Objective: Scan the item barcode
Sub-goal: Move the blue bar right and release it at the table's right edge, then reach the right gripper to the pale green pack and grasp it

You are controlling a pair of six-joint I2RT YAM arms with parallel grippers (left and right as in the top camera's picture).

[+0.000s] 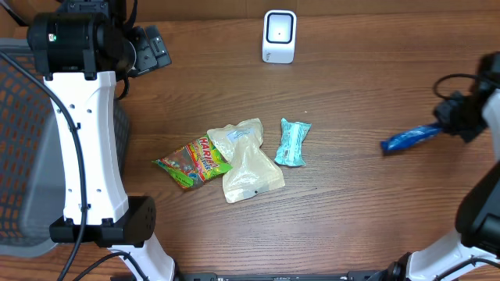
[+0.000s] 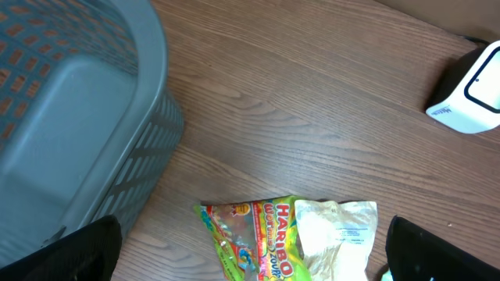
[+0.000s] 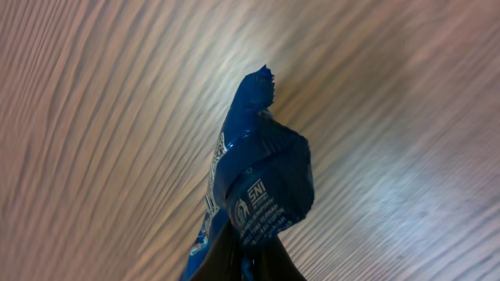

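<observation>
**Holding the packet by one end, well short of the scanner**

We find the right pincer [image 1: 451, 123] closed on one crimped end of the blue packet [image 1: 412, 139]. The rest of the packet juts out unsupported above the surface [image 1: 367, 70] at the right side, well apart from the scanner [image 1: 279, 36] at the far edge.

Risks, in our judgement:
- So narrow a hold may let the packet twist or slip out on the way.
- Fine print shows near the grip, but we cannot tell where the barcode sits. It could reach the scanner facing away.

Room: bare wood lies between packet and scanner. The Haribo bag [image 1: 191, 161], pale pouch [image 1: 246, 168] and teal packet [image 1: 293, 142] cluster mid-surface, off that line. The left pincer [image 2: 251, 251] hangs wide open and empty near the basket [image 2: 70, 101], clear of the route.
</observation>
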